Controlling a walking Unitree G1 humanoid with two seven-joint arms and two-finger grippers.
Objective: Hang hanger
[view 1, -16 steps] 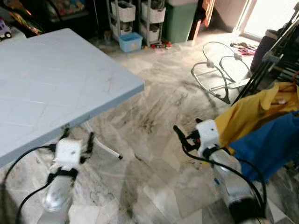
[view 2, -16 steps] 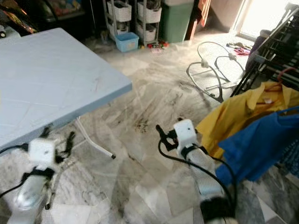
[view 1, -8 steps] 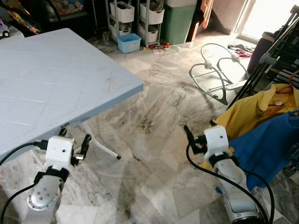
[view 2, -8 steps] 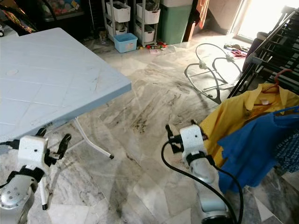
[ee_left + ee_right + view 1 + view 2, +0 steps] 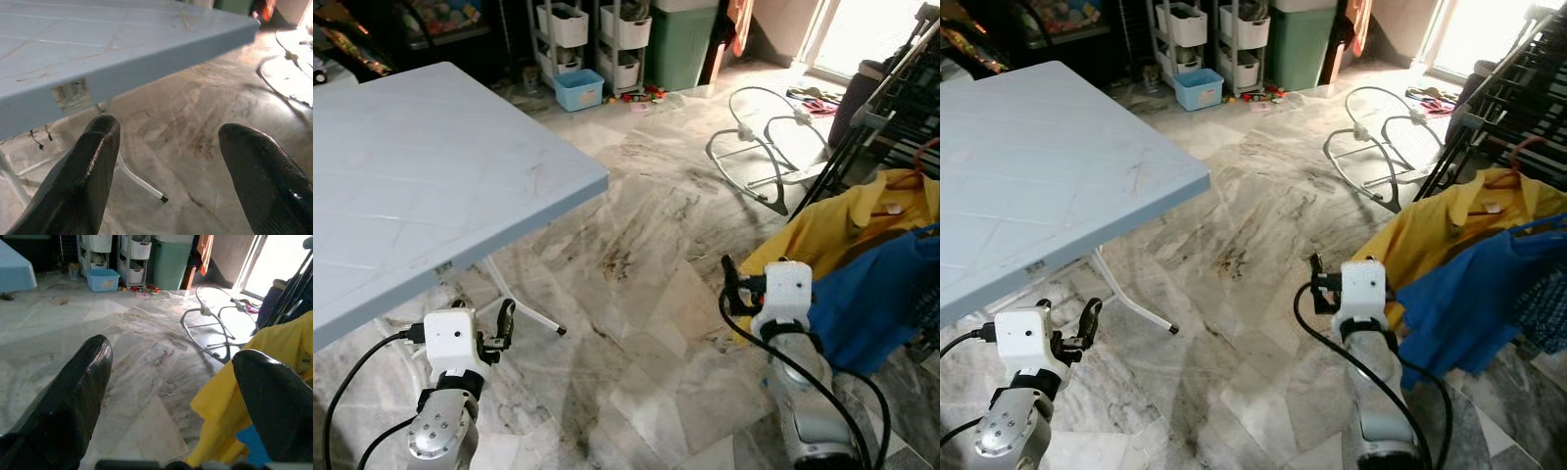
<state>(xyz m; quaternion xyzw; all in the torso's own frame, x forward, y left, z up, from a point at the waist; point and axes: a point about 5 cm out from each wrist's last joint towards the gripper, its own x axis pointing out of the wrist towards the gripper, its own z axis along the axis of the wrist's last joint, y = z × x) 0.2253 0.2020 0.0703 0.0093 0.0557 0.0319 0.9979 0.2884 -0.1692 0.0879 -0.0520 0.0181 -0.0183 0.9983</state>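
An orange hanger hook sticks up from the collar of a yellow shirt on the black drying rack at the right. A blue garment hangs in front of the shirt. My right gripper is open and holds nothing. It hovers at about table-top height, just left of the shirt's hem and pointing away from it. My left gripper is also open with nothing in it, at about table-top height beside the blue table's edge.
A light blue plastic table on white legs takes up the left. A wire bouncer frame lies on the marble floor ahead at the right. Shelves, a blue tub and a green bin line the far wall.
My right gripper has shifted to the right, closer to the yellow shirt. My left arm has sunk lower and nearer to me. Both stay open.
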